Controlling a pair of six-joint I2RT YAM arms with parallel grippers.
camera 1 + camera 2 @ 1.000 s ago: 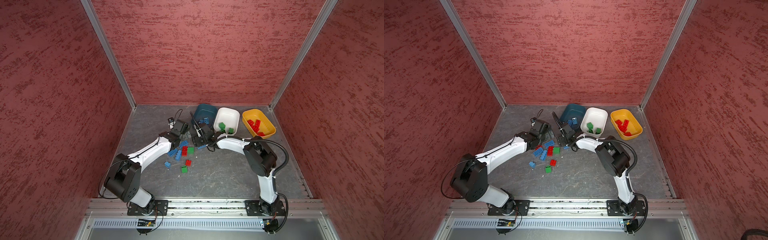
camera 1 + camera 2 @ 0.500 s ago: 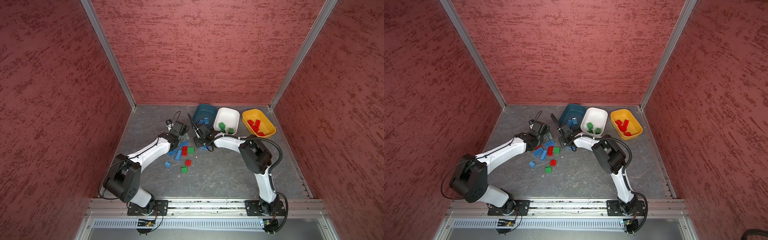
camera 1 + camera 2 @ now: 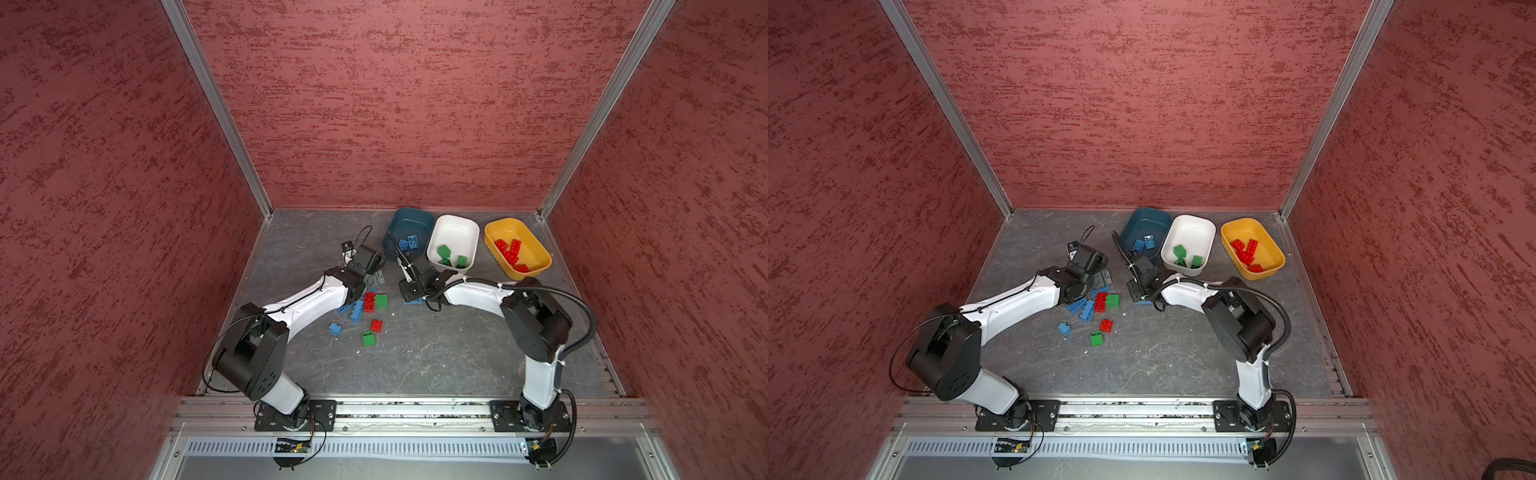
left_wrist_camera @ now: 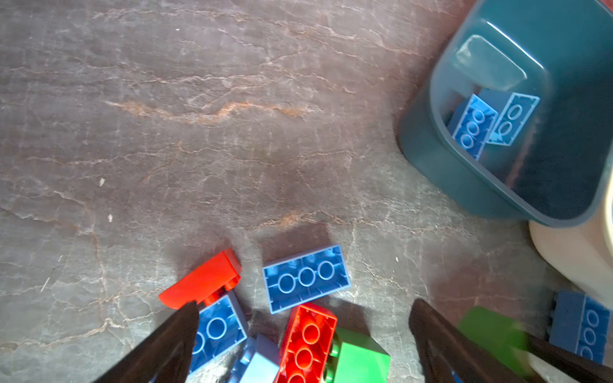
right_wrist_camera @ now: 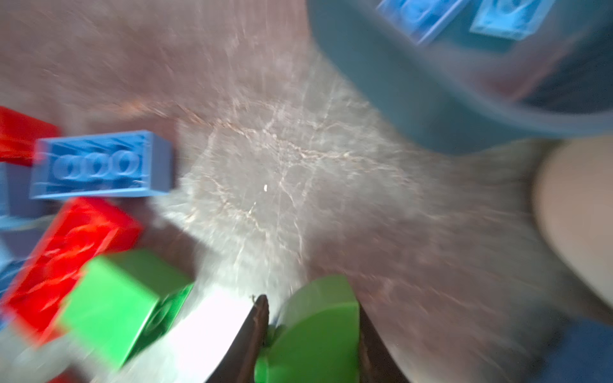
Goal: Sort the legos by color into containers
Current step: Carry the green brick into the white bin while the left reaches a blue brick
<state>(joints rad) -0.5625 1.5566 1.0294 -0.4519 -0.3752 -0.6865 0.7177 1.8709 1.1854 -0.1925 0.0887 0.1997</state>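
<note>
**Top views.** The containers stand in a row at the far edge of the counter (image 3: 415, 357). The teal tub (image 3: 411, 220) holds blue bricks, the white tub (image 3: 455, 228) green and the yellow tub (image 3: 536, 253) red, so each colour has its own place. The unsorted legos (image 3: 369, 302) lie clustered between the arms, near the tubs. The left end effector (image 3: 372, 282) and right end effector (image 3: 409, 291) sit low at this cluster. Their opening and load cannot be told from here.

**Left wrist view.** The left end effector's fingers (image 4: 185, 318) are spread wide and empty. They straddle a red brick (image 4: 306, 341), probably to line up a pick.

**Right wrist view (blurred).** The right end effector is clamped narrow on a green brick (image 5: 318, 338), which the top views hide. Its likely destination is the white tub. Whether the brick is off the counter cannot be told.
</note>
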